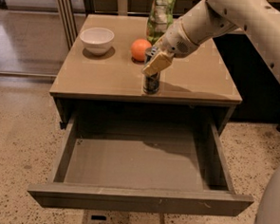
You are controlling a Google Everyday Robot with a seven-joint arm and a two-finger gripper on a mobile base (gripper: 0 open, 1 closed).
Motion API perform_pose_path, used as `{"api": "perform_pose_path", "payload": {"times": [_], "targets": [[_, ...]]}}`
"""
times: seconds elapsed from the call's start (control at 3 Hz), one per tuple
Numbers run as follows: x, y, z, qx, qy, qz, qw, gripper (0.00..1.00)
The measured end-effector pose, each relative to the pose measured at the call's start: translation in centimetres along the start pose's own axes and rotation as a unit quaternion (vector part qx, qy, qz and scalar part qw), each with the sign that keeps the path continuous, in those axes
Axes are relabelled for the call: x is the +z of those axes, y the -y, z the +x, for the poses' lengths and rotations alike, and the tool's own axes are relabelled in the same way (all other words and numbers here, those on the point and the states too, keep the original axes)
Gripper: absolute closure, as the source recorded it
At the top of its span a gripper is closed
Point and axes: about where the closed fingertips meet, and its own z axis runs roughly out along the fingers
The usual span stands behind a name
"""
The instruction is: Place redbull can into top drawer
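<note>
meanwhile gripper closes on redbull can behind open top drawer.

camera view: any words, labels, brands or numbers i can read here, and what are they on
No text can be read anywhere.
redbull can: markings too blurred to read.
green snack bag: print too blurred to read.
gripper, jaws closing on the can's upper part near the table front edge: no lettering visible.
top drawer front, white bowl: no lettering visible.

Speckled terrazzo floor beneath tan table; dark cabinet at right, metal rails behind at left.
</note>
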Motion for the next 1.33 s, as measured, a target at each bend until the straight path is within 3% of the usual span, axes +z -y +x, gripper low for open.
{"api": "perform_pose_path", "payload": {"times": [0.33, 1.0, 1.33], "targets": [[-0.3, -0.9, -0.1, -0.008, 0.003, 0.000, 1.0000, 1.00], [-3.1, -8.4, -0.8, -0.027, 0.011, -0.005, 0.9996, 1.00], [-2.9, -8.9, -0.6, -0.026, 0.008, -0.009, 0.9996, 1.00]]}}
